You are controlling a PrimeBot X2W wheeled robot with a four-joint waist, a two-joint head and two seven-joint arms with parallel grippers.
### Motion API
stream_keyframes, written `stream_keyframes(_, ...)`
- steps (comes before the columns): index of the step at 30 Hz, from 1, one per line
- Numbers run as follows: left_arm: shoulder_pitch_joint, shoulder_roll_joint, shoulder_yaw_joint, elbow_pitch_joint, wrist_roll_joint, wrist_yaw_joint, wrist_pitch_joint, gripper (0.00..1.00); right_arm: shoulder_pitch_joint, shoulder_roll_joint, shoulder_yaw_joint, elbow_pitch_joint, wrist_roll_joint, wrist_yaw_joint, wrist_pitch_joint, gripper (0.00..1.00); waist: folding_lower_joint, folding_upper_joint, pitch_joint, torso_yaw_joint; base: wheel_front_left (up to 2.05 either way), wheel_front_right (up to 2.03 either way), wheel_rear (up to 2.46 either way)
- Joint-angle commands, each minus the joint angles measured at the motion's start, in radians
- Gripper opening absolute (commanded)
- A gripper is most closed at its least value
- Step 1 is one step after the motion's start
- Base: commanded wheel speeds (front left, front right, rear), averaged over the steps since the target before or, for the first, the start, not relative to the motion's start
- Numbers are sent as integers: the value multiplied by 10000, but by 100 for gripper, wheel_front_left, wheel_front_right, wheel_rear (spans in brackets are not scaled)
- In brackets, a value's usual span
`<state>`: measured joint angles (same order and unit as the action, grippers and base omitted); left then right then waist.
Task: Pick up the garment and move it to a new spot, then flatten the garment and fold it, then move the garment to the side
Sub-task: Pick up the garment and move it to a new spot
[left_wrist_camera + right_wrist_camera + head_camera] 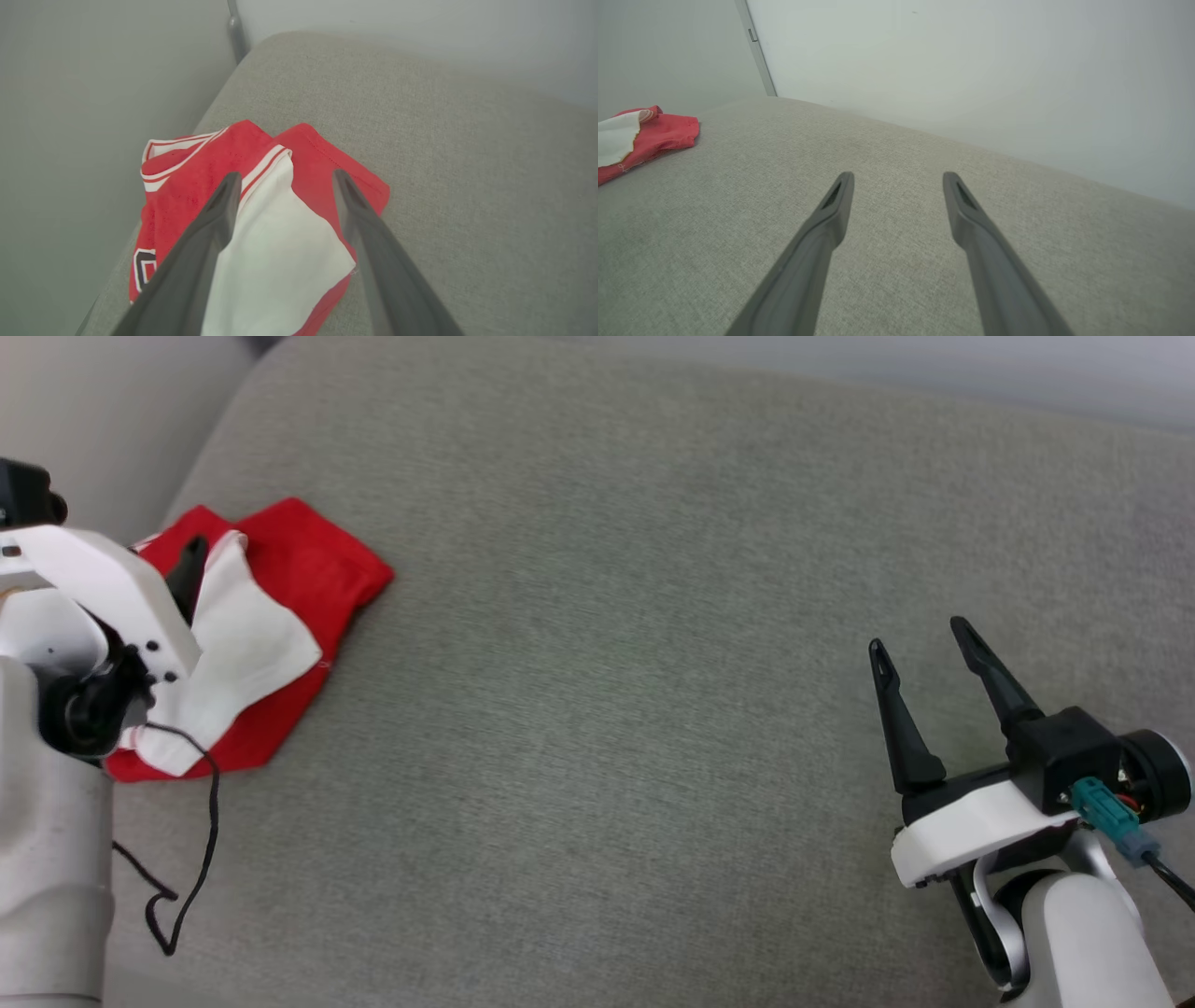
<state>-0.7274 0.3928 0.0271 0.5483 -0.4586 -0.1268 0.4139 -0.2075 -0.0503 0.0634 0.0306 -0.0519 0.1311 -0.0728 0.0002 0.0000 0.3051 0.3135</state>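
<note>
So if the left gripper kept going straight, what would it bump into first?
Most likely the shirt: the left gripper points its open fingers right at the white sleeve, though the distance is unclear.

The right gripper point(918, 635) has long tapered black fingers point(901, 728), a white shell point(962, 821) and a teal connector point(1102, 805); the left arm's white housing point(103, 583) bears dark screws above a grey forearm point(51, 877); a thin black cable point(201, 840) dangles.

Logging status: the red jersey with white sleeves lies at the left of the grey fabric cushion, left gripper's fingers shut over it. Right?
No: the left gripper has its fingers open, as the left wrist view shows. The red jersey with white sleeves lies at the left of the grey fabric cushion, below them.
</note>
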Motion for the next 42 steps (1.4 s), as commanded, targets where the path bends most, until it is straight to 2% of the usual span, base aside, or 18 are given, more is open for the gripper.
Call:
stream_keyframes(1, -108, 188, -57, 285, -244, -19, 646, 100, -244, -5, -3, 2, 31, -7, -73, 100, -2, 0, 640, -604, 0, 0, 0)
stream_keyframes(4, 46, 512, -65, 945, -624, -27, 1908, 100, -367, -3, 43, 24, 88, -7, -168, 100, -2, 0, 876, -772, 0, 0, 0)
stream_keyframes(7, 266, 581, 25, 1577, -930, 64, 2791, 100, -513, -5, 63, 94, 134, -7, -255, 100, -2, 0, 1040, -878, 0, 0, 0)
stream_keyframes(11, 575, 323, 110, 2425, -1282, 218, 3454, 100, -604, -5, 112, 220, 155, -7, -322, 100, -2, 0, 1154, -958, 0, 0, 0)
stream_keyframes(13, 646, 126, 371, 2648, -1556, 368, 3195, 100, -644, -5, 124, 230, 165, -7, -323, 100, -2, 0, 1171, -963, 0, 0, 0)
stream_keyframes(14, 664, 51, 427, 2725, -1608, 396, 3103, 78, -650, -5, 119, 239, 179, -7, -324, 100, -2, 0, 1165, -963, 0, 0, 0)
stream_keyframes(15, 710, 27, 399, 2804, -1578, 402, 3013, 34, -648, -6, 105, 247, 179, -7, -322, 100, -2, 0, 1157, -954, 0, 0, 0)
stream_keyframes(16, 708, -2, 446, 2847, -1593, 456, 2850, 0, -648, -6, 82, 257, 163, -7, -309, 100, -2, 0, 1152, -933, 0, 0, 0)
stream_keyframes(20, 545, -36, 398, 2989, -1486, 515, 2325, 0, -588, -5, -5, 304, 60, -7, -266, 100, -2, 0, 955, -818, 0, 0, 0)
stream_keyframes(24, 152, 272, 284, 2808, -1069, 589, 1245, 0, -376, -5, -101, 376, 8, -7, -277, 100, -2, 0, 496, -674, 0, 0, 0)
stream_keyframes(35, -596, 826, -387, 1851, 645, 1030, -2835, 0, 497, -4, -408, 623, 496, -7, -465, 100, -2, 0, -1498, -522, 0, 0, 0)
stream_keyframes(42, -636, 452, -902, 1360, 1242, 1088, -4725, 0, 1058, -3, -511, 541, 830, -7, -409, 100, -2, 0, -2519, -1101, 0, 0, 0)
